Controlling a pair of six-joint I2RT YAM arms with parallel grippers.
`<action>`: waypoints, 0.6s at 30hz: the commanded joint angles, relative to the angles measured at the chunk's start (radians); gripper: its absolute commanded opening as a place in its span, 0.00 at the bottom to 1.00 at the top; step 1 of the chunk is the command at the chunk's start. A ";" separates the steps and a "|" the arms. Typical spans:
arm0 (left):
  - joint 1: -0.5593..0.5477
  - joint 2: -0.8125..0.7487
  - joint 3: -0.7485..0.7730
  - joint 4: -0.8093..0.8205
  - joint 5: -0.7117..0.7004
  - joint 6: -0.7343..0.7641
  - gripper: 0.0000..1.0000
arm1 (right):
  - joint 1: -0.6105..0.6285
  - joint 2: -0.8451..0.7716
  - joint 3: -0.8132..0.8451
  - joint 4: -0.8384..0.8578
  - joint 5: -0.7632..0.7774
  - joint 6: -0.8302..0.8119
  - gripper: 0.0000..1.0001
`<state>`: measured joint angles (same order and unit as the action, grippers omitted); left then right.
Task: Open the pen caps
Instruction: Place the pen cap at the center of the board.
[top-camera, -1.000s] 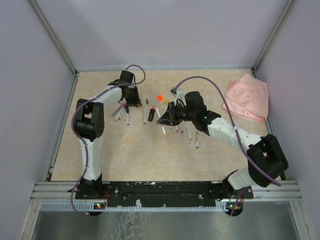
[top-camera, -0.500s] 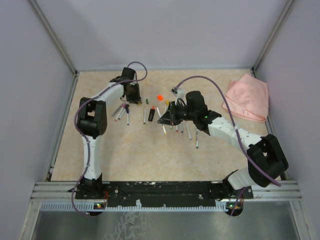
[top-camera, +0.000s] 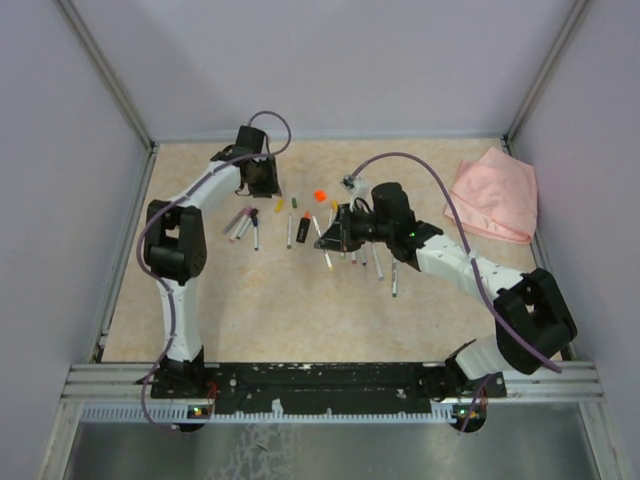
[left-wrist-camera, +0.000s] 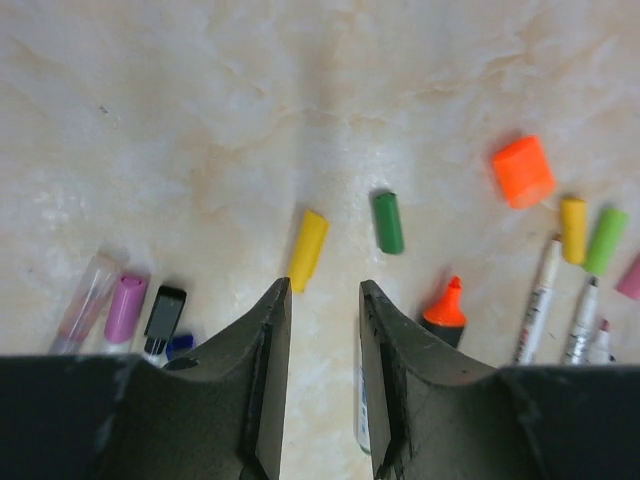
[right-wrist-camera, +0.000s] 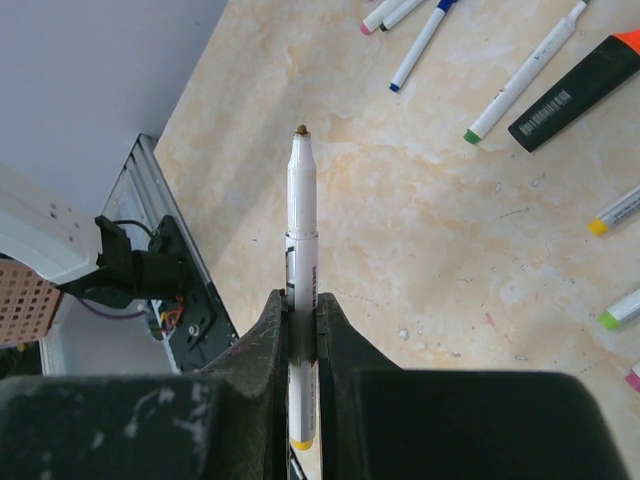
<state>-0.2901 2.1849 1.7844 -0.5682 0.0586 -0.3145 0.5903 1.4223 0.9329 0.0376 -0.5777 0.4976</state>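
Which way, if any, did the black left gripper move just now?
Yes, the black left gripper shifted slightly toward the beige table's far edge.

Yellow cap (left-wrist-camera: 308, 250), green cap (left-wrist-camera: 388, 222), loose, flat

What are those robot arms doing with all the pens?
They are taking caps off pens. The right fingers are shut on a white pen whose tip is bare. The left fingers are open and empty, hanging above a loose yellow cap and a green cap lying on the table.
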 joint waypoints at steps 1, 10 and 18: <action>0.000 -0.214 -0.057 0.091 0.018 0.035 0.38 | -0.012 -0.031 -0.002 0.069 -0.026 -0.007 0.00; 0.030 -0.646 -0.432 0.280 -0.061 0.048 0.49 | -0.010 0.016 0.003 0.129 -0.034 0.020 0.00; 0.055 -0.997 -0.758 0.360 -0.152 0.081 0.93 | 0.023 0.123 0.081 0.134 -0.017 0.015 0.00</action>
<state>-0.2485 1.2984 1.1259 -0.2646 -0.0414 -0.2611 0.5930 1.4921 0.9340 0.1265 -0.5987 0.5175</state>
